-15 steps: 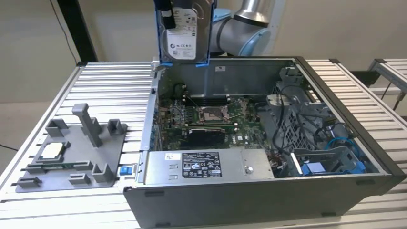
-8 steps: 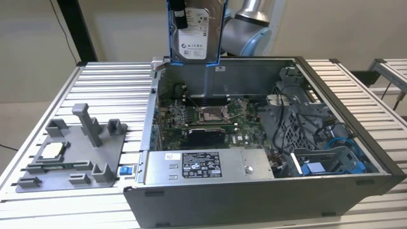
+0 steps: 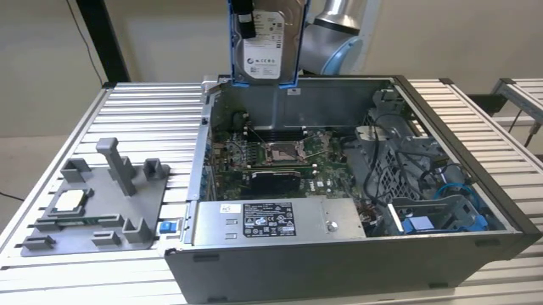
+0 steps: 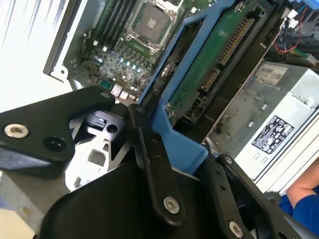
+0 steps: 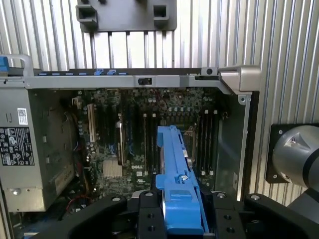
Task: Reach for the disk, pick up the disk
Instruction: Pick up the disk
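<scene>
ribbed aluminium table (image 3: 127,108) carries an open computer case (image 3: 339,273); above its rear wall the disk (image 3: 267,44) hangs upright, long axis vertical, label facing out, its blue rail clamped between the jaws of the gripper (image 5: 182,211).

Soft even indoor light, no hard shadows; ribbed surface (image 3: 136,108) bright toward 10 o'clock in exterior view, blown white in second wrist view; computer case (image 3: 339,267) interior dimmer

the disk (image 3: 264,47) is cut off by the exterior view's top edge, its far face hidden.
</scene>
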Action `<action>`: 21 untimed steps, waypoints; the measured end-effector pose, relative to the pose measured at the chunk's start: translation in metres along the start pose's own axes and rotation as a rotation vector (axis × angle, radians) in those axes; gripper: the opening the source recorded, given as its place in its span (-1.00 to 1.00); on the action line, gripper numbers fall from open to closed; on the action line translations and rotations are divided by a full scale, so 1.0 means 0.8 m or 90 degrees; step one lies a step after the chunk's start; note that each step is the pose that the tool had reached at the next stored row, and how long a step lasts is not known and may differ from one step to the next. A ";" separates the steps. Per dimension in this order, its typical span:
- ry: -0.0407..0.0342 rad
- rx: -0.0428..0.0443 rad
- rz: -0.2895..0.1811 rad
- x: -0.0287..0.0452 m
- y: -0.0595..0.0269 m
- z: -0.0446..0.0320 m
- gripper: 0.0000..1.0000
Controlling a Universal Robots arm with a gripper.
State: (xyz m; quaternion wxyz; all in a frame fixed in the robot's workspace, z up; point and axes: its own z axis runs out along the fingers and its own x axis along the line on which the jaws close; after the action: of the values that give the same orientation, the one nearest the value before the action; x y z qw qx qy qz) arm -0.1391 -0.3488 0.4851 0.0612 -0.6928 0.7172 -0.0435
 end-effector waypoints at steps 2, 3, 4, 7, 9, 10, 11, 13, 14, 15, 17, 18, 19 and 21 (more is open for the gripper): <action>0.0000 0.0000 0.000 0.0000 -0.001 0.0001 -1.00; 0.0000 0.0000 0.000 0.0000 -0.001 0.0002 -1.00; 0.0000 0.0000 0.000 0.0000 -0.002 0.0003 -1.00; 0.0000 0.0000 0.000 -0.0001 -0.003 0.0005 -1.00; -0.0001 0.0001 0.000 -0.0001 -0.004 0.0006 -1.00; 0.0000 0.0001 0.000 -0.0001 -0.004 0.0006 -1.00; 0.0000 0.0001 0.000 -0.0001 -0.004 0.0006 -1.00; 0.0000 0.0000 0.000 -0.0001 -0.004 0.0006 -1.00; -0.0001 0.0000 0.000 -0.0002 -0.004 0.0007 -1.00; -0.0001 0.0001 0.000 -0.0003 -0.006 0.0010 -1.00; 0.0000 -0.0002 0.000 -0.0004 -0.012 0.0018 -1.00; 0.0000 -0.0004 0.000 -0.0006 -0.016 0.0024 -1.00; 0.0000 -0.0007 0.000 -0.0007 -0.020 0.0030 -1.00; 0.0000 -0.0014 0.000 -0.0010 -0.030 0.0044 -1.00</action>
State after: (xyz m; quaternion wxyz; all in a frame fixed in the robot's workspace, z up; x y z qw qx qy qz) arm -0.1152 -0.3488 0.4851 0.0604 -0.6929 0.7172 -0.0428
